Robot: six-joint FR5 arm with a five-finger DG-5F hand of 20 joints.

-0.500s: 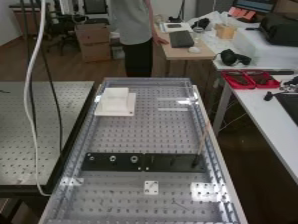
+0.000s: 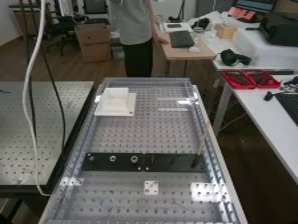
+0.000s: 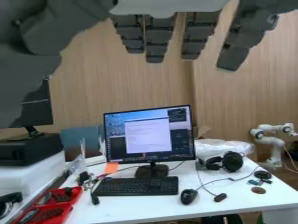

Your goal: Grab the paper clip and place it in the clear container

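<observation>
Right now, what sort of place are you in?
Probably a robotics lab or workshop: there's a bench with a perforated top, a desk with a monitor and keyboard, and a white robot arm standing beyond it.

Hand (image 3: 157, 42) cut off, wrist view; fittings (image 2: 134, 159) too small to tell

From where I stand, the room has a soft, even light, with its source out of sight. In the high view the bench (image 2: 126, 137) throws back white glare, strongest at five o'clock, with smaller glints at two and seven, while the floor (image 2: 249, 160) at four o'clock sinks into deep shadow. In the wrist view the monitor (image 3: 148, 137) glows, the wooden wall (image 3: 100, 75) is gently lit, and the hand (image 3: 157, 40) looks dark against it.
</observation>
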